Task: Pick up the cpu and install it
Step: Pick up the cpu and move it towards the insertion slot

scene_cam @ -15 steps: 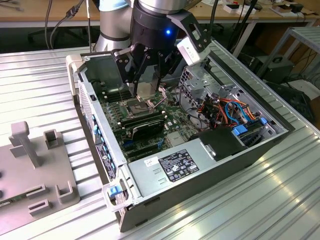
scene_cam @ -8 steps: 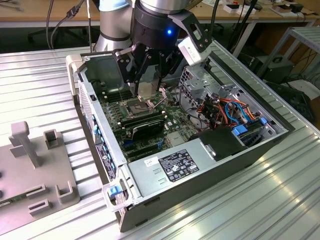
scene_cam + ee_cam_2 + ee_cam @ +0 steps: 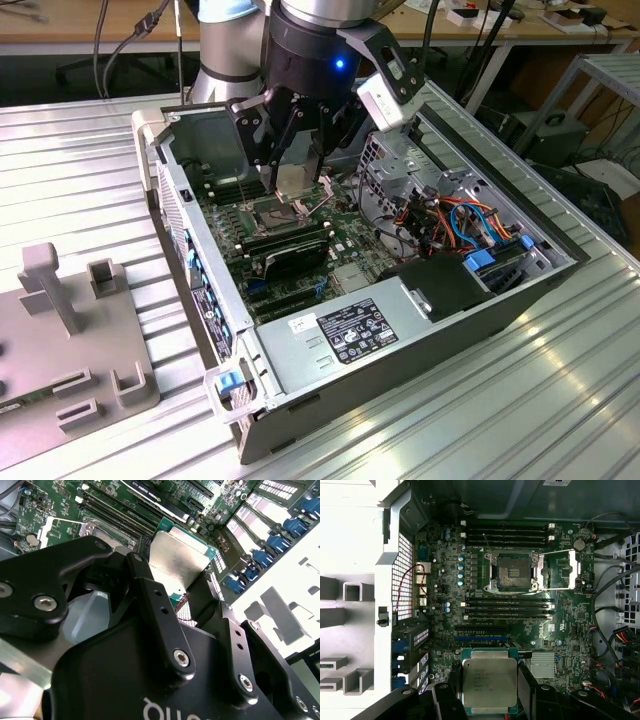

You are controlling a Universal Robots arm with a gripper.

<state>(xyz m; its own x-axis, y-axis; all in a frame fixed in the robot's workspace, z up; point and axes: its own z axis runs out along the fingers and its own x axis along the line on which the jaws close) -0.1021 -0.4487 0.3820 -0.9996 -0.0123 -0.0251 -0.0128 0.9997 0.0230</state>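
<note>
Ridged metal table (image 3: 520, 420), with an open computer case (image 3: 400, 368) lying on it, side panel off; workbenches and loose leads behind. At the centre is the cpu (image 3: 489, 682), clamped in the gripper (image 3: 489, 692), its dull silver top facing the first wrist view's camera with a thin green edge around it. The black fingers (image 3: 524, 690) press on two opposite edges, the jaws closed flat onto the chip. In the second wrist view the cpu (image 3: 177, 562) sits between the same fingers (image 3: 150, 597), its metal face catching the light. In the exterior view the gripper (image 3: 297, 178) is about level with the top of the case and the cpu (image 3: 297, 184) hangs well above the board, clear of the socket (image 3: 272, 212). The first wrist view has the socket (image 3: 512, 571) bare, its contact field exposed and the hinged metal plate (image 3: 559, 570) swung open beside it. Black memory sticks (image 3: 507, 607) run in rows on both sides of the socket, all on the green motherboard (image 3: 560, 625). A power supply (image 3: 350, 330) with a label fills the near end of the case. Orange and blue cables (image 3: 455, 215) bunch toward the exterior view's right. A blue light (image 3: 340, 64) is lit on the arm's wrist. A grey fixture plate (image 3: 70, 330) with upright blocks sits at the exterior view's left, apart from the case.
</note>
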